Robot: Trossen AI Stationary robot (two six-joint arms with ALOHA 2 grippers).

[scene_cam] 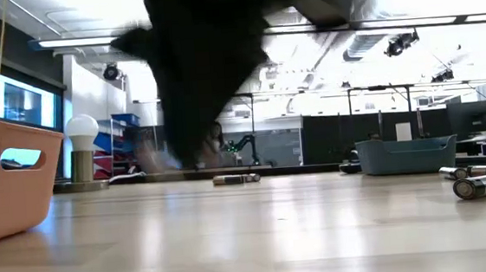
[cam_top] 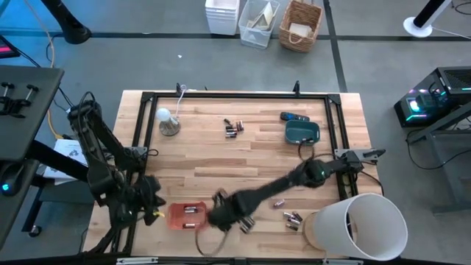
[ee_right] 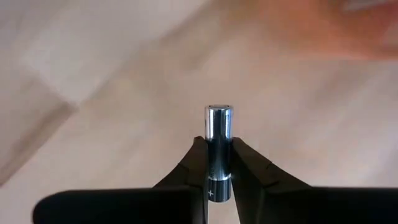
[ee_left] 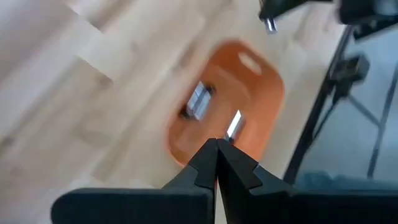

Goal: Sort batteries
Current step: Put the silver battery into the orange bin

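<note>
The fingers of the right gripper (ee_right: 217, 163) are pressing from both sides on one battery (ee_right: 218, 134), its long axis pointing forward out of the tips, silvery end free. In the high view the right gripper (cam_top: 215, 213) is hanging just beside the orange bin (cam_top: 187, 215), so the bin is lying a little to the left of the held cell. The left gripper (ee_left: 216, 163) is moving just left of that bin (ee_left: 264, 93) with its fingers closed on nothing; three cells are already lying inside. More batteries (cam_top: 293, 218) are resting near the white bucket (cam_top: 364, 228). The low view is partly blocked by a dark arm, so the height above the bin is hard to judge.
</note>
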